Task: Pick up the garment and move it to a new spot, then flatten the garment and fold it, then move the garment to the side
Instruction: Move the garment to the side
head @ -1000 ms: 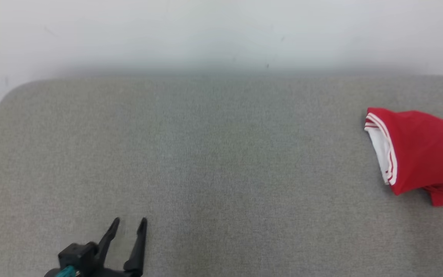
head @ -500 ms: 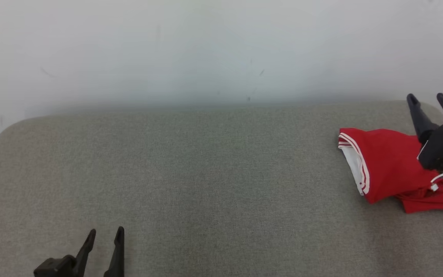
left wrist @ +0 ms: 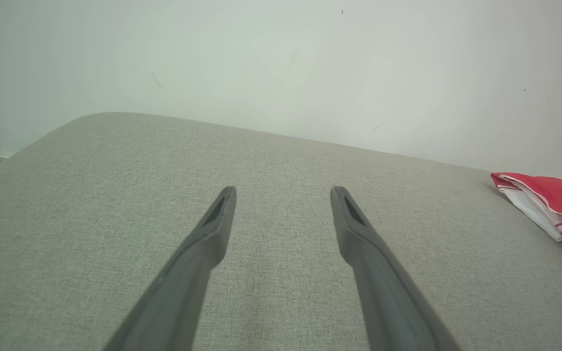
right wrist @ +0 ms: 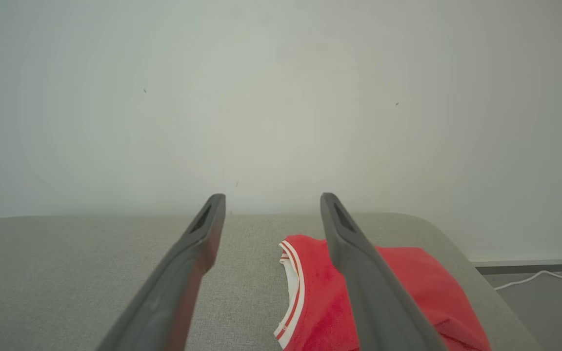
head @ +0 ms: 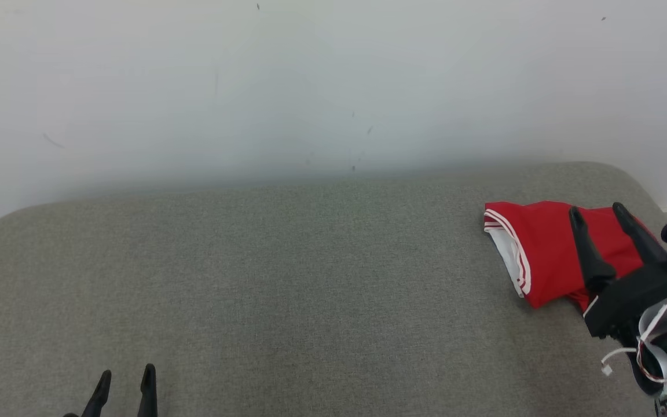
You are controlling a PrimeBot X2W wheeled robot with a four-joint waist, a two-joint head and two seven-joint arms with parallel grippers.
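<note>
Right gripper (head: 595,209) — spread wide, empty — has shifted over the red garment (head: 542,243); left gripper (head: 127,370) likewise wide.

No legible text, no labels — none

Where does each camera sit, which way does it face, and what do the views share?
Head view: on the head, looking forward and down over the table to the wall; left fingers lower left, right fingers by the garment at right.
Left wrist view: on the left wrist, looking along its open fingers across the table; garment far right.
Right wrist view: on the right wrist, along its open fingers toward the wall; garment low ahead.
Shared: all three show garment, table and wall.
</note>
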